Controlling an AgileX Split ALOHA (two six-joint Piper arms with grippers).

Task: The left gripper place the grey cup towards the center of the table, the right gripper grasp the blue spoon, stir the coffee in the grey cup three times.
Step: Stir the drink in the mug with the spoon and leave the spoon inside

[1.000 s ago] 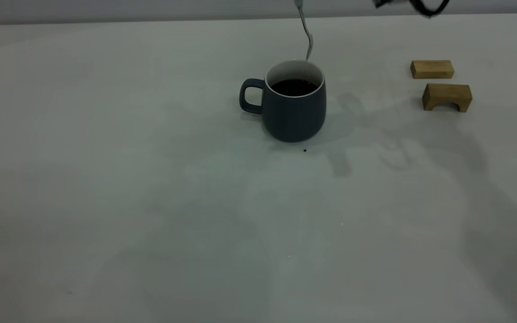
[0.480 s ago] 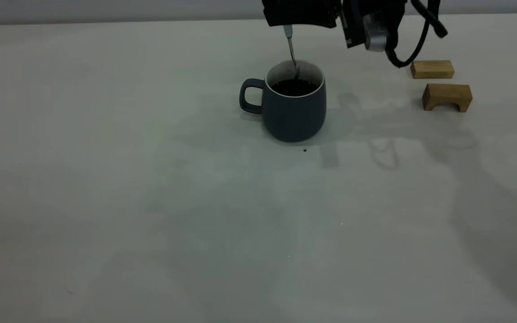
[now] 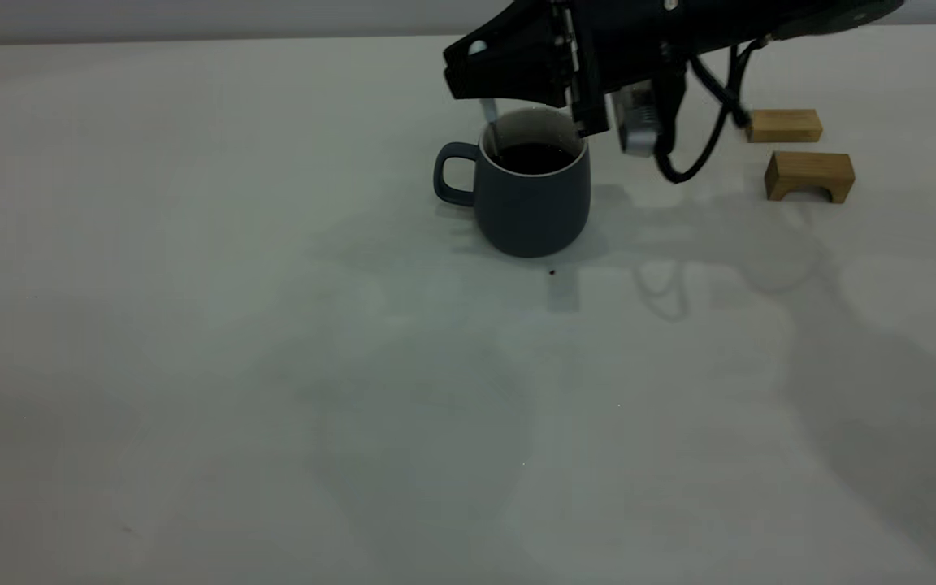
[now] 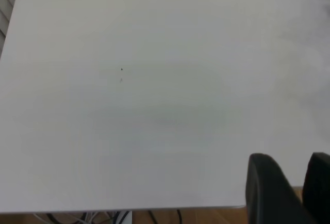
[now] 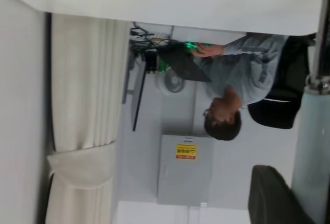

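The grey cup (image 3: 530, 203) stands upright on the table (image 3: 273, 366), its handle to the left and dark coffee (image 3: 535, 158) inside. My right gripper (image 3: 480, 81) hovers just above the cup's left rim, shut on the blue spoon (image 3: 488, 111). The spoon hangs steeply down, with its lower end inside the cup at the handle side. In the right wrist view the pale blue handle (image 5: 312, 146) lies against a black finger (image 5: 273, 198). My left gripper (image 4: 290, 157) is out of the exterior view, open and holding nothing over bare table (image 4: 154, 105) near its edge.
Two tan wooden blocks sit right of the cup, a flat one (image 3: 783, 125) and an arched one (image 3: 809, 175). A black cable (image 3: 691, 154) loops down from the right arm beside the cup. A seated person (image 5: 242, 87) is beyond the table's edge.
The right arm has come down and leftward into view. The spoon was lowered from above the back rim into the coffee, then shifted toward the handle side. The cup stayed put.
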